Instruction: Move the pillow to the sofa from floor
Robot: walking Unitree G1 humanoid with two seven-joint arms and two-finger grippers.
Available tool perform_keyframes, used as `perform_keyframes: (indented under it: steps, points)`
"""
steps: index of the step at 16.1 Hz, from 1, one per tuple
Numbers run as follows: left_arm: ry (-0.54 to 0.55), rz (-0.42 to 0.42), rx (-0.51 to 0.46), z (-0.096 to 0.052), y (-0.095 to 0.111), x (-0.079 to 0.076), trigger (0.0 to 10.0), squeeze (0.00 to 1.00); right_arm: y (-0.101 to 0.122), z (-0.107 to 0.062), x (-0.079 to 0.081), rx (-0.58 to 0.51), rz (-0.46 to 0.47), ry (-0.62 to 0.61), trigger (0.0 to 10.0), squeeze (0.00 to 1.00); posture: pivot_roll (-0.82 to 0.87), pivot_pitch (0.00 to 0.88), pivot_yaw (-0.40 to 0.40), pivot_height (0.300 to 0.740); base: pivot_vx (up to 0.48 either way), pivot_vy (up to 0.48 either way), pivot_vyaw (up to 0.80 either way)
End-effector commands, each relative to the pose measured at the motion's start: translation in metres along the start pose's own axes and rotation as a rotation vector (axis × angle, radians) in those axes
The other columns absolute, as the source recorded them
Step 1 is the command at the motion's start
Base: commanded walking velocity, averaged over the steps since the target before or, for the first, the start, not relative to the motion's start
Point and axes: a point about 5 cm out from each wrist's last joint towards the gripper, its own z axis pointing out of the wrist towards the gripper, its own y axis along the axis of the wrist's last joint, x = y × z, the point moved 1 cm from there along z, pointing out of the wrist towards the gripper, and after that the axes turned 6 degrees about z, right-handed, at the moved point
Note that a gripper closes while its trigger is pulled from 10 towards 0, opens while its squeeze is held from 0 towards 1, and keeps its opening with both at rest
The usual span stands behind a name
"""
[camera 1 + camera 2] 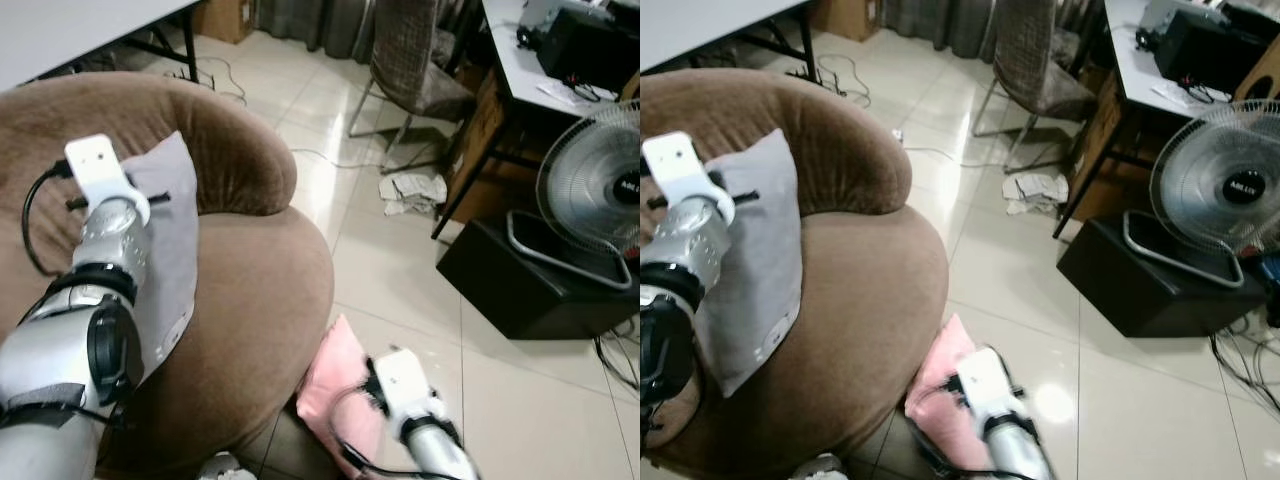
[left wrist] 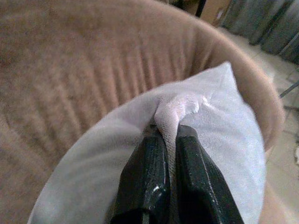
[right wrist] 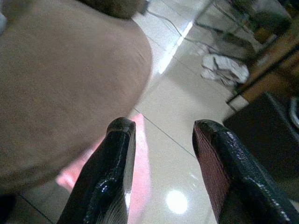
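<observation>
My open right hand (image 3: 161,140) hovered well above the pink pillow (image 1: 340,395) on the floor (image 1: 400,270), nearer than my left hand (image 2: 170,140), clamped on the grey pillow (image 1: 170,250) on the sofa (image 1: 270,300).

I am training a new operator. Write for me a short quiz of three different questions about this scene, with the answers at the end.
1. True or false: the left hand is shut on a fold of the grey pillow.
2. Where does the pink pillow lie?
A. on the sofa seat
B. on the floor beside the sofa
C. on the black box
3. Fill in: the right hand hangs above the pink pillow with its fingers ____.

Key
1. True; the grey pillow leans against the back of the brown sofa.
2. B
3. open
</observation>
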Motion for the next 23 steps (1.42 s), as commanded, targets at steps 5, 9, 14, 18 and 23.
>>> perform_keyframes:
  steps: [5, 9, 14, 18, 23]
  points:
    - [0.071, -0.027, 0.117, -0.005, -0.033, 0.014, 10.0, 1.0, 0.001, -0.013, -0.014, 0.023, 0.005, -0.018, 10.0, 0.0, -0.12, 0.106, -0.161, 0.74, 0.0, 0.0, 0.0]
    - [0.128, -0.108, 0.148, -0.006, -0.042, 0.025, 10.0, 1.0, 0.0, -0.021, -0.018, 0.037, 0.0, -0.013, 10.0, 0.0, -0.13, 0.117, -0.176, 0.74, 0.0, 0.0, 0.0]
    - [0.207, -0.193, 0.19, -0.011, -0.06, 0.05, 10.0, 1.0, -0.002, -0.03, -0.023, 0.055, -0.007, -0.018, 10.0, 0.0, -0.14, 0.123, -0.183, 0.74, 0.0, 0.0, 0.0]
    - [0.219, -0.177, 0.226, -0.015, -0.074, 0.054, 10.0, 1.0, -0.002, -0.032, -0.025, 0.06, -0.003, -0.017, 10.0, 0.0, -0.15, 0.126, -0.182, 0.74, 0.0, 0.0, 0.0]
    - [0.347, -0.17, 0.331, -0.035, -0.116, 0.092, 10.0, 1.0, -0.004, -0.036, -0.028, 0.075, -0.005, -0.021, 10.0, 0.0, -0.16, 0.126, -0.187, 0.74, 0.0, 0.0, 0.0]
